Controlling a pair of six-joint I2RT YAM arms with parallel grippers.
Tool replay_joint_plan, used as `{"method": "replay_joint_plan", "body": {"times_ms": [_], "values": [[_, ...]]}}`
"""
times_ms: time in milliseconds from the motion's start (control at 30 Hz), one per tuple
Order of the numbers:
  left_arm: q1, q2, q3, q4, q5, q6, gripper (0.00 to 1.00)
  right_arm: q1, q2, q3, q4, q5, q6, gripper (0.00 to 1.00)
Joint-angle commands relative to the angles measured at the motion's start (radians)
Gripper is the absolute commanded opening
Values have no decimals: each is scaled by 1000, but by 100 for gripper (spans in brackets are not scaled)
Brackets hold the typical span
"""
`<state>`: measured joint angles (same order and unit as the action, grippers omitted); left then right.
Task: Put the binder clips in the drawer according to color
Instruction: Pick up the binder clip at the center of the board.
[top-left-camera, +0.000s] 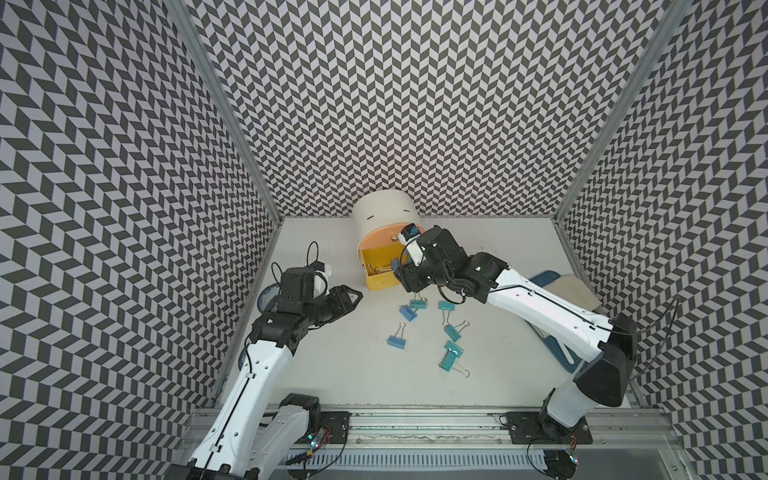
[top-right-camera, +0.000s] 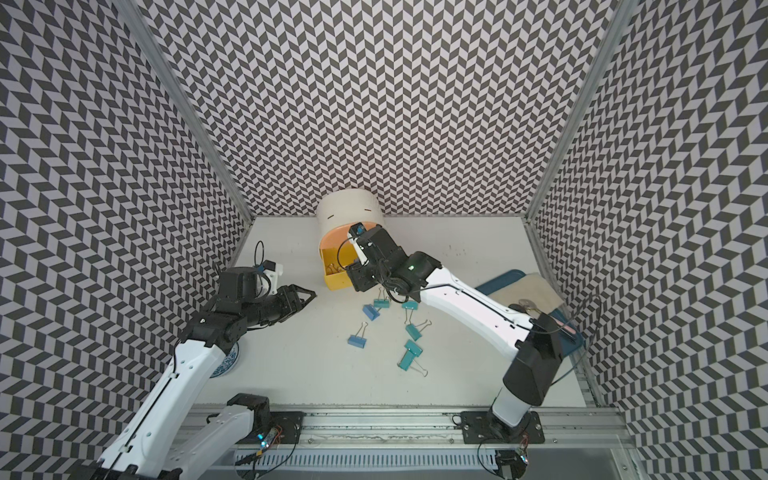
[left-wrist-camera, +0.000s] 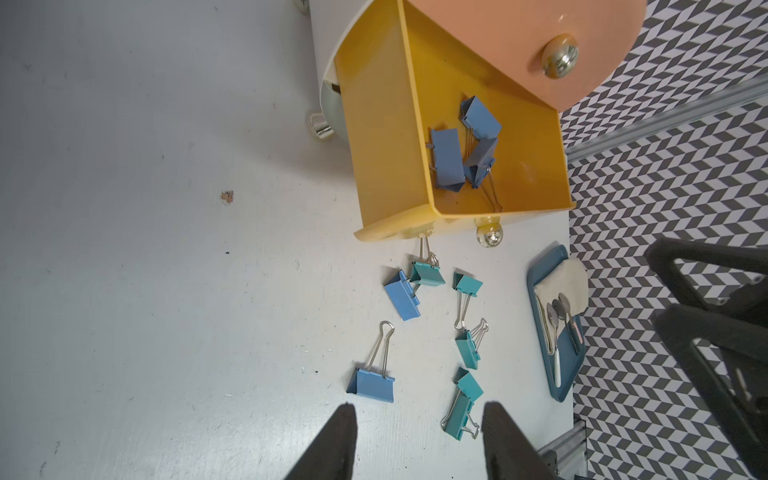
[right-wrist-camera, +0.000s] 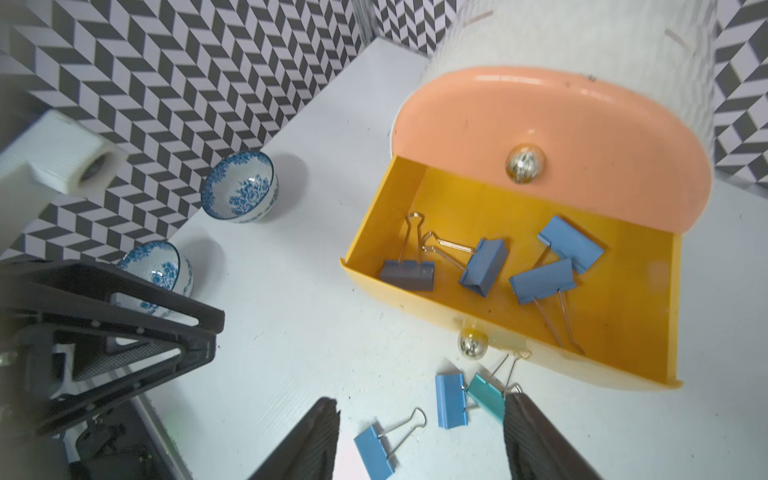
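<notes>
A: Where's the right gripper (right-wrist-camera: 419, 401)?
B: Over the yellow drawer (top-left-camera: 380, 284), just below frame centre in both top views. Jaws apart, nothing between them. Reads as a drop pose to me.
A: Drawer state?
B: Pulled out of the white cabinet (top-left-camera: 382, 208), so there's a clear drop from above. The peach drawer (right-wrist-camera: 540, 108) over it is shut. Four blue binder clips (right-wrist-camera: 484, 266) inside, blue only, so I'd say yellow is the blue bin.
A: What's left?
B: Two blue clips (top-left-camera: 397, 340) and five teal clips (top-left-camera: 452, 332) loose on the surface (top-left-camera: 332, 365), lower centre, just in front of the drawer. Teals likely need another drawer; none is open for them yet.
A: And the left gripper (left-wrist-camera: 419, 409)?
B: Open, empty, hovering left of centre, well apart from the drawer. My guess: parked clear of the right arm, facing the pile.
</notes>
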<state>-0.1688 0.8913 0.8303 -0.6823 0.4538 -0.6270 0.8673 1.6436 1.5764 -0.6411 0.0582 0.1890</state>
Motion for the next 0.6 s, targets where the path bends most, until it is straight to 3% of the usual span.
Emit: {"method": "replay_joint_plan", "body": {"times_ms": [0,567], "values": [[-31,-36,-36,13,-44,-15,53,-4,-56,-46,44,-26,43,66],[-158,-45,-155,59,-106,-47,53,-4,-193,-340,74,-103,165,64]]}}
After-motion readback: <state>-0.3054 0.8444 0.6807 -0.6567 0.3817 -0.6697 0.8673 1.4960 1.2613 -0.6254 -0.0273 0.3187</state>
